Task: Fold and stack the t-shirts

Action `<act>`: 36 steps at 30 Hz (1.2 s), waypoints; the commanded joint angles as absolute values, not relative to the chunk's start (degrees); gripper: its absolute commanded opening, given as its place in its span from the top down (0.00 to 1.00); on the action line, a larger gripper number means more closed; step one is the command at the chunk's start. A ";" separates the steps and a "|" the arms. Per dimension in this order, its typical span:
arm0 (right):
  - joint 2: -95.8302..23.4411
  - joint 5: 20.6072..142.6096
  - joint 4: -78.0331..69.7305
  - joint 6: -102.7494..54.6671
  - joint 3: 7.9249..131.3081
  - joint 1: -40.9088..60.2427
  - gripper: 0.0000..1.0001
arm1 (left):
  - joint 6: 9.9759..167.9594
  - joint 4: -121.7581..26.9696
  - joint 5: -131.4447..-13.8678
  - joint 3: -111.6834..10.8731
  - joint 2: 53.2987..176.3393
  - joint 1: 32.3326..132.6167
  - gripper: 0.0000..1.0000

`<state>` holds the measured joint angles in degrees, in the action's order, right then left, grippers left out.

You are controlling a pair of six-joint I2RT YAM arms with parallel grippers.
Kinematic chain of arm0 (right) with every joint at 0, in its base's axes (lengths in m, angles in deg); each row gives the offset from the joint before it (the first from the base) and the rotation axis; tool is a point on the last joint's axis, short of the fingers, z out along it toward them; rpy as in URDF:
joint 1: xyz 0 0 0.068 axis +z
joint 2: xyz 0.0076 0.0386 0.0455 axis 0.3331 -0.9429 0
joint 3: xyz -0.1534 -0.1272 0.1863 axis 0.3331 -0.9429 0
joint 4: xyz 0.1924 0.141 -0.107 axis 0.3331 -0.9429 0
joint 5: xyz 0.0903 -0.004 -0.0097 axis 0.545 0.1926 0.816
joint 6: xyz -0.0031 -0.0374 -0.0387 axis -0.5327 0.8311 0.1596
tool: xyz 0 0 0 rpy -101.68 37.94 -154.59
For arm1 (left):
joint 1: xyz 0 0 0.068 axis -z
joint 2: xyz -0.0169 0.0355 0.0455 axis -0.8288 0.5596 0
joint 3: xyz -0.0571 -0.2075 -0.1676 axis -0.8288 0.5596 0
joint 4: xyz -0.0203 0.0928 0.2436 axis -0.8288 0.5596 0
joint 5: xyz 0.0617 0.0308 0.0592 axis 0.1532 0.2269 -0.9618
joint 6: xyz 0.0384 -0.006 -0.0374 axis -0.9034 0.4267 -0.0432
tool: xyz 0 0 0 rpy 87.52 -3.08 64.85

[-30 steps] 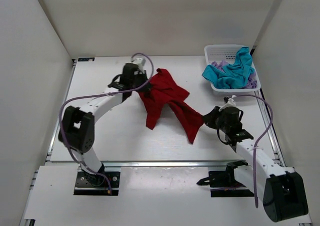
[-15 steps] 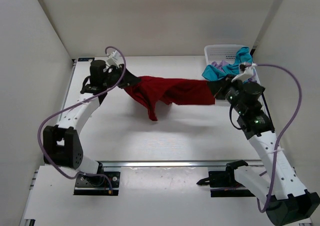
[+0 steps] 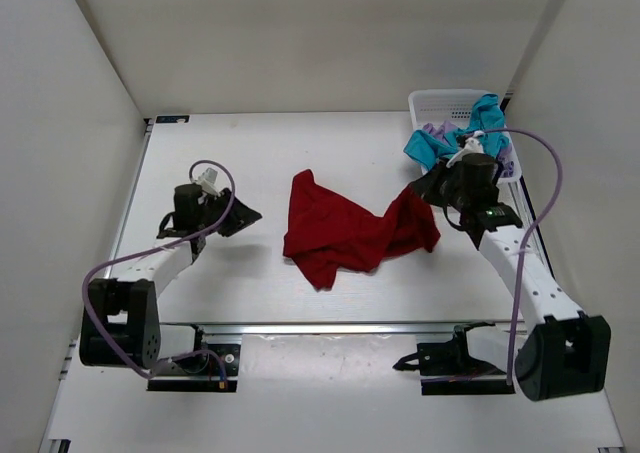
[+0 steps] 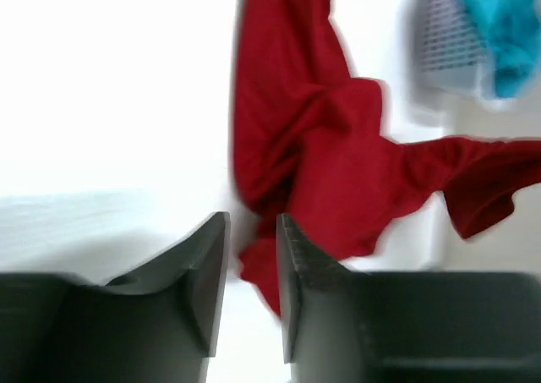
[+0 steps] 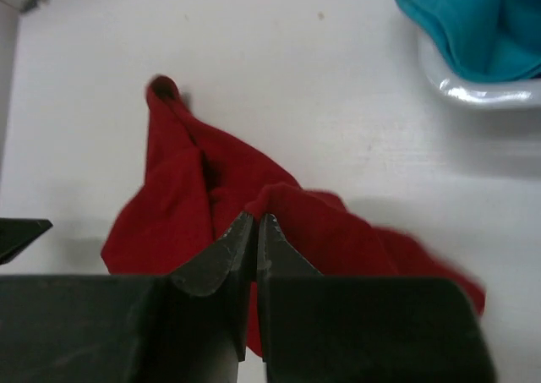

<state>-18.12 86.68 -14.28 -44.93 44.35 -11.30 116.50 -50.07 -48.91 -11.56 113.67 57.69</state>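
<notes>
The deep red t-shirt (image 3: 345,235) lies crumpled on the middle of the table, its right end lifted. My right gripper (image 3: 428,187) is shut on a fold of that end (image 5: 287,199), with the cloth pinched at the fingertips (image 5: 256,222). My left gripper (image 3: 244,216) stands open to the left of the shirt, apart from it. Nothing is between its fingers (image 4: 210,260), and the red t-shirt (image 4: 313,146) lies beyond them. The teal-blue t-shirt (image 3: 487,115) and the pale lavender t-shirt (image 3: 436,130) are heaped in the basket.
A white mesh basket (image 3: 440,99) stands at the back right corner, just behind my right gripper, with teal cloth (image 5: 473,19) hanging over its rim (image 5: 482,94). White walls close in the table on three sides.
The shirt was stretched in the air between both grippers. My left gripper has opened, let go and drawn back to the near left. The shirt has dropped onto the table, still held on the right.
</notes>
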 commanded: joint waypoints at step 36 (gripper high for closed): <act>-3.63 89.88 -2.76 -50.10 13.58 -4.34 1.00 | 96.37 -35.62 -98.57 -50.66 147.16 105.63 0.33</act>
